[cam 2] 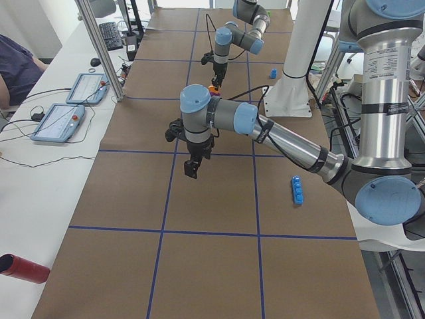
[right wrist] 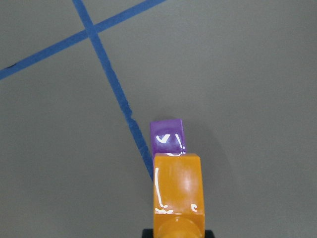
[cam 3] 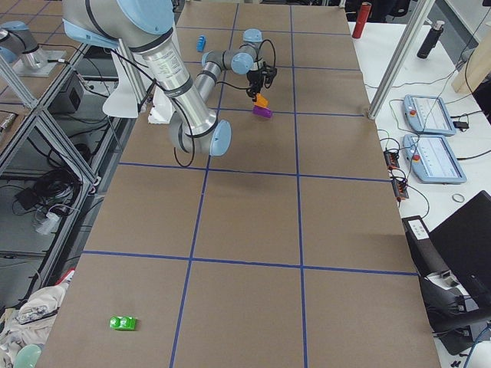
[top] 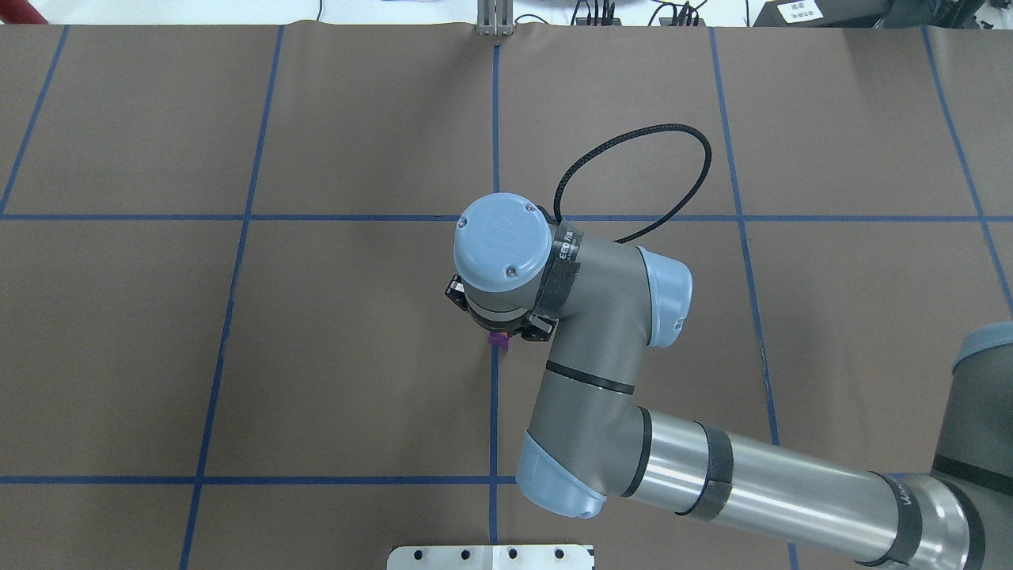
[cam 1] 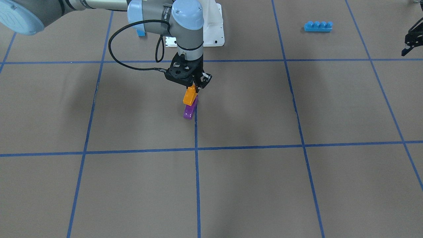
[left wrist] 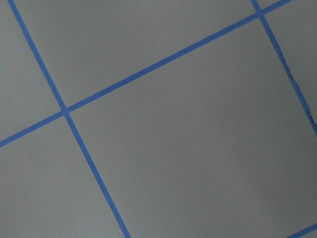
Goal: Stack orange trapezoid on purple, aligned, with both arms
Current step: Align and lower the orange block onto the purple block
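Observation:
My right gripper (cam 1: 195, 88) is shut on the orange trapezoid (cam 1: 190, 95) and holds it tilted just above the purple block (cam 1: 190, 111), which lies on the table by a blue tape line. In the right wrist view the orange trapezoid (right wrist: 178, 191) covers the near part of the purple block (right wrist: 167, 137). I cannot tell whether they touch. In the overhead view the wrist hides the orange trapezoid and only a sliver of the purple block (top: 498, 341) shows. My left gripper (cam 1: 409, 44) hangs at the view's right edge, far from both, cut off; it is open.
A long blue four-stud brick (cam 1: 318, 26) lies near the left arm's side. A small blue block (cam 1: 141, 33) sits by the white pedestal (cam 1: 213, 31). A green block (cam 3: 123, 323) lies at the table's far right end. Operator tablets (cam 2: 66, 113) sit beside the table.

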Robot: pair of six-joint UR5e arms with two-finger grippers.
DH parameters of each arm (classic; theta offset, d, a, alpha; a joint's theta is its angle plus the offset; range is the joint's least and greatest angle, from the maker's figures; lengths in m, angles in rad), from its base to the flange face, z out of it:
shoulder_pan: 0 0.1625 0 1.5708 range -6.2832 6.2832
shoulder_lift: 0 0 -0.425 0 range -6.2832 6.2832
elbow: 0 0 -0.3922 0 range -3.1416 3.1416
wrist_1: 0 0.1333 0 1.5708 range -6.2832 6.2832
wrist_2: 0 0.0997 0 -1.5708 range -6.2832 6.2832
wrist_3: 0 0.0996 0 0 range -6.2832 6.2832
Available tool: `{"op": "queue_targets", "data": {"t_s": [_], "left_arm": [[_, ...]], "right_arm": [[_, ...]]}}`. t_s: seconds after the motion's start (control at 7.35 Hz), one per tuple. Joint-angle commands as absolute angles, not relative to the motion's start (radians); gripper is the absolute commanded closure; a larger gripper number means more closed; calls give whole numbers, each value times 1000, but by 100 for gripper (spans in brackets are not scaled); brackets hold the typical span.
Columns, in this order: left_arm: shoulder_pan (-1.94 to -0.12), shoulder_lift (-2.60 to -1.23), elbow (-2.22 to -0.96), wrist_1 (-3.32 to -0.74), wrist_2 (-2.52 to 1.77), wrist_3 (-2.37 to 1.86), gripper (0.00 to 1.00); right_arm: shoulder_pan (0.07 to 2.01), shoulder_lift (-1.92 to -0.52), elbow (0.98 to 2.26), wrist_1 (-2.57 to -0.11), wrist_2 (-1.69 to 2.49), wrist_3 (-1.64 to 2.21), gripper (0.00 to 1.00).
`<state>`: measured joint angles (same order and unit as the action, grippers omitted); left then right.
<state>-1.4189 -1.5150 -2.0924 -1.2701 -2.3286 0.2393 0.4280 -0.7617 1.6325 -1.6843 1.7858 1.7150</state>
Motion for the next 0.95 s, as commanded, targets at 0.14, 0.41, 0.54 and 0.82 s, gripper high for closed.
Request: {"op": "queue_targets", "data": {"t_s": [0.14,0.41,0.54,0.82], "left_arm": [[-1419,-1516,-2092,-1270,-2329,239,0],[-1419,-1516,-2092,-1270,-2329,239,0],[-1419,-1514,-2092,-1270,-2329,239,0],[-1419,-1516,-2092,-1270,-2329,239,0]], "right_arm": [[428,-762,1618,-1683,1786,1715,100],[425,-762,1609,-1681,1786,1715,100],[420,-762,1605,-1681,1784,1715,100],[413,-762,1597,-1678,1766,1715,100]]}}
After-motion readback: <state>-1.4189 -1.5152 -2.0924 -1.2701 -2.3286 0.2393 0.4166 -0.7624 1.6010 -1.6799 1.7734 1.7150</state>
